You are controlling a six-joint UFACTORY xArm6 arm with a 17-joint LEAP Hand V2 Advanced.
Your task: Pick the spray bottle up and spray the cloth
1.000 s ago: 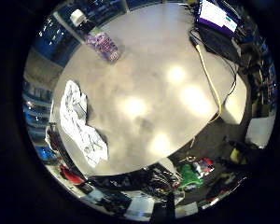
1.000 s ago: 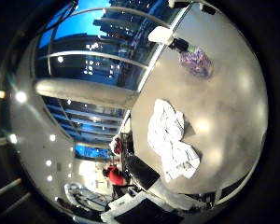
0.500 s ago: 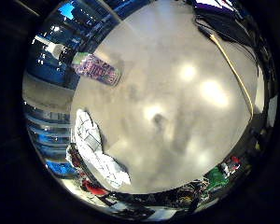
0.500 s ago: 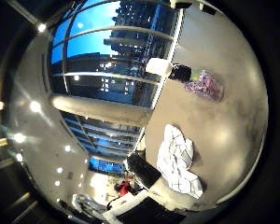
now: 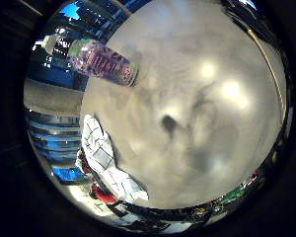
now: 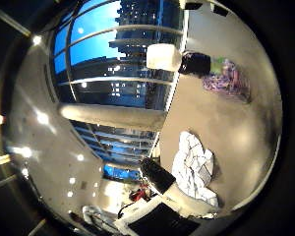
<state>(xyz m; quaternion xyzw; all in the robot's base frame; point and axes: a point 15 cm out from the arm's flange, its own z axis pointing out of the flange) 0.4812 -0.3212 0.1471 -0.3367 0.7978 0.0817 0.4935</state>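
while apart from cloth (image 5: 106, 163), spray bottle (image 5: 101, 61) stands, fingers unseen

Spray bottle (image 5: 101, 63) on table (image 5: 197, 123) near edge; cloth (image 6: 192, 167) on same table, apart

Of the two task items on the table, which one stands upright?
The spray bottle, purple-patterned with a white spray head, stands upright; the checked white cloth lies crumpled flat on the table.
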